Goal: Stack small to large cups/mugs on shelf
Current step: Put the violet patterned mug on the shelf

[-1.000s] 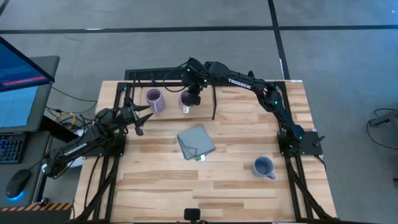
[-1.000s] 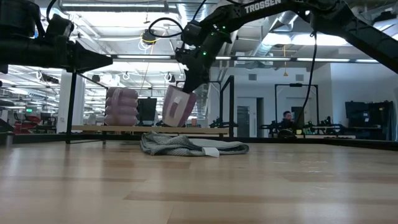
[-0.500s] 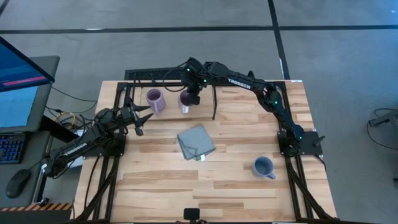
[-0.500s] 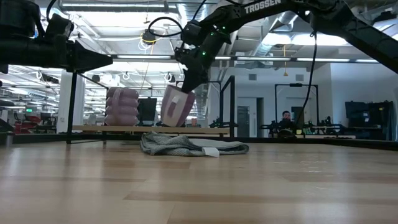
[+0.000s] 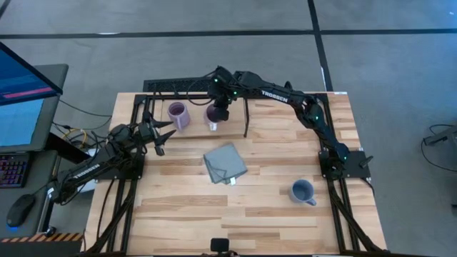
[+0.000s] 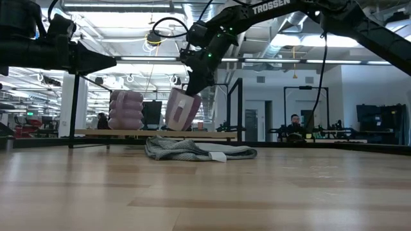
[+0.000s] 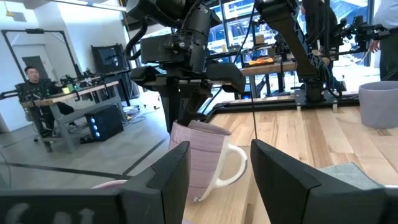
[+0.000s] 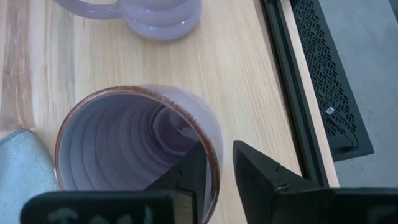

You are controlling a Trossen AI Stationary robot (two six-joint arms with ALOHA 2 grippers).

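1. Monitor (image 5: 25,86) and keyboard (image 5: 13,171) stand on a desk beside the tabletop (image 5: 250,221), at the far left of the high view.
2. Left gripper (image 5: 163,134) waits above the left edge of the tabletop, just beside the shelf (image 5: 268,120). Its fingers stand apart with a clear gap and grasp nothing.
3. Light purple mug (image 5: 177,115) stands upright on the left part of the shelf board; the low view shows its ribbed side (image 6: 126,110).
4. Darker purple mug (image 5: 214,116) is just to the right of the light purple one, on the same shelf. In the low view it is tilted (image 6: 181,110), and I cannot tell if its base touches the board.
5. Right gripper (image 5: 221,113) is at the rim of this mug. In the right wrist view one finger is inside the mug (image 8: 137,146) and the other outside the wall, with a small gap, so I cannot tell whether the grip is released or clenched.
6. Folded grey-blue cloth (image 5: 226,163) lies on the tabletop in front of the shelf.
7. Blue-grey mug (image 5: 303,191) stands upright on the tabletop at the right, well apart from the shelf.
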